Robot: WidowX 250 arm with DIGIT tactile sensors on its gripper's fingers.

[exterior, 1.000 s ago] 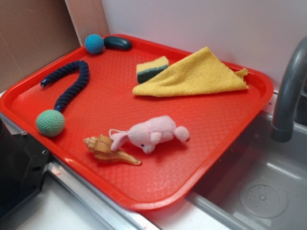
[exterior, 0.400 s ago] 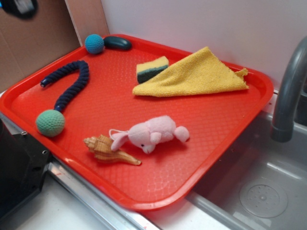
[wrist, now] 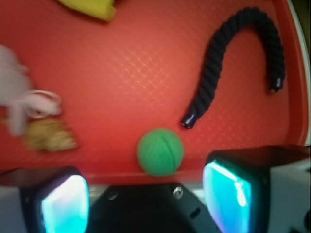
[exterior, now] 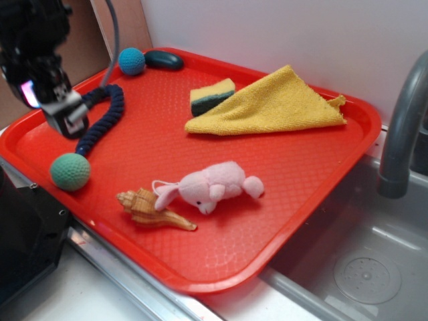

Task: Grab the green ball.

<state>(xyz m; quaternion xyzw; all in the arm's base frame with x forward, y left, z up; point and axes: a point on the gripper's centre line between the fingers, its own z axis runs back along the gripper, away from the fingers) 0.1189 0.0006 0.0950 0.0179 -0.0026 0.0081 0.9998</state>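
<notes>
Green ball [exterior: 69, 171] lies just beside rope [exterior: 100, 119] end.

The exterior camera looks down obliquely from the front on the whole red tray [exterior: 314, 200], its near corner at 6 o'clock. The wrist camera looks down from close above the tray's left edge. Both views share the green ball [exterior: 69, 172] [wrist: 160, 151] and navy rope [exterior: 100, 120] [wrist: 233, 58].
</notes>
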